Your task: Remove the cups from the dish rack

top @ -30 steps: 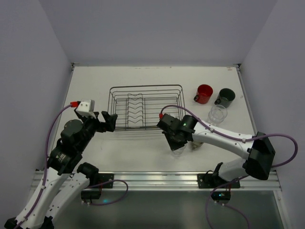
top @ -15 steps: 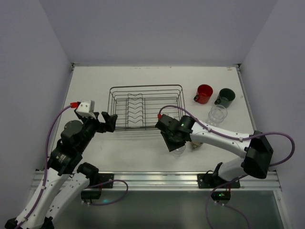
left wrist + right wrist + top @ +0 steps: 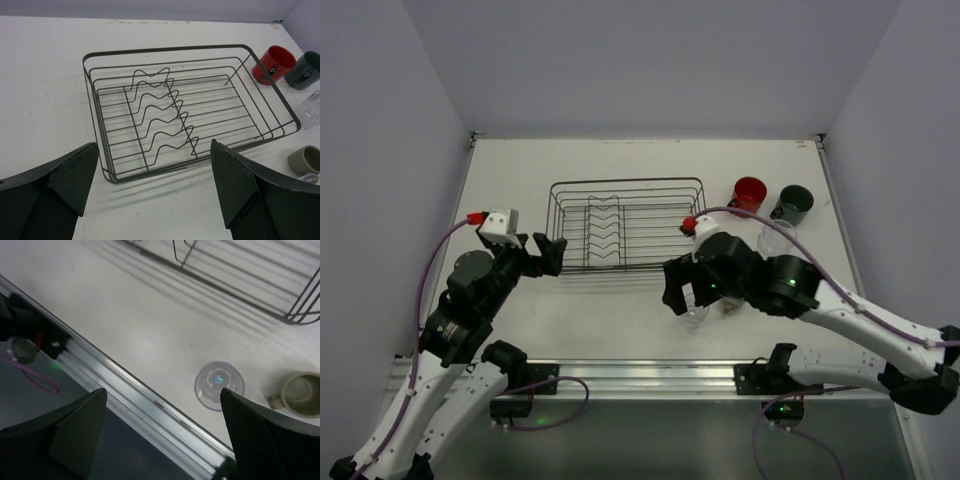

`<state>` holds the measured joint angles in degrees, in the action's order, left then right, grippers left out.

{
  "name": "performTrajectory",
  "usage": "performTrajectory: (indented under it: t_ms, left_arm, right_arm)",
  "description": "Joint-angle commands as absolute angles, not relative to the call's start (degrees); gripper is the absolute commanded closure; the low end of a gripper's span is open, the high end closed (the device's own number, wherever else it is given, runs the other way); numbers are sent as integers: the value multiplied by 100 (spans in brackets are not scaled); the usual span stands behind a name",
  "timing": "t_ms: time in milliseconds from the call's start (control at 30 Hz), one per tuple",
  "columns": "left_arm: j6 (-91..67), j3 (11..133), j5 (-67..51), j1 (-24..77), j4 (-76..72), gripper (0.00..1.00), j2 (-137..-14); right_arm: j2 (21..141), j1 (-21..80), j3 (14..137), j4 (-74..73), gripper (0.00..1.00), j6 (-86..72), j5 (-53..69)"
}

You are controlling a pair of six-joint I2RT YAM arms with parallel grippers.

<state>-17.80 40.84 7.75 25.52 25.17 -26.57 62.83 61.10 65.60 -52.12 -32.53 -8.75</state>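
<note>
Right claw is spread wide, pinching nothing. It hangs over the near strip of the surface, close to the metal rail at the front edge. A small clear glass stands on the surface below it, nearer the right finger and touching neither finger. Mouth up or base up: cannot tell. An olive-tan cup sits just beside the glass on its right, mouth up, apart from it.

Left claw is also spread wide and empty. It hovers off the rack's near left corner, pointing along the rack.

The dish rack is mid-surface and further back. The left wrist view shows bare wires and wavy dividers, no cup inside. Past the rack's right end there's a second clear glass, then a red mug and a dark mug side by side. All are on the surface, outside the rack.

Step, as I judge it: the right claw's withdrawal after the put-down of the small glass, with the glass standing free of the fingers. Every cup in view is out of the rack, so the unloading looks finished or nearly so.

Next move calls for the right claw to pull back to the right with its fingers kept wide. A sideways swing would clear the glass and the olive-tan cup. After that, the left arm probably pulls back too. Nothing in the rack is left to reach for, as far as these views show.
</note>
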Motion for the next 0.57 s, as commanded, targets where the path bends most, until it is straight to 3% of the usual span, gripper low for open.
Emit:
performTrajectory:
  t_ms: [0,267,533]
  left_arm:
    - [-1749,4613,414,2522,2364,0,-2821]
    - [-1758,5922,483,2522,2320,0,-3067]
    - [-1819,5775,598,2522,1908,0,-3014]
  right_arm:
    - [5100,6144,6637,-4405,1,-2822,-1238]
    - [2034,6144,6082,-2734,1,-2347,-2126]
    - [1397,6144,5459,-2287,1,-2373,-2795]
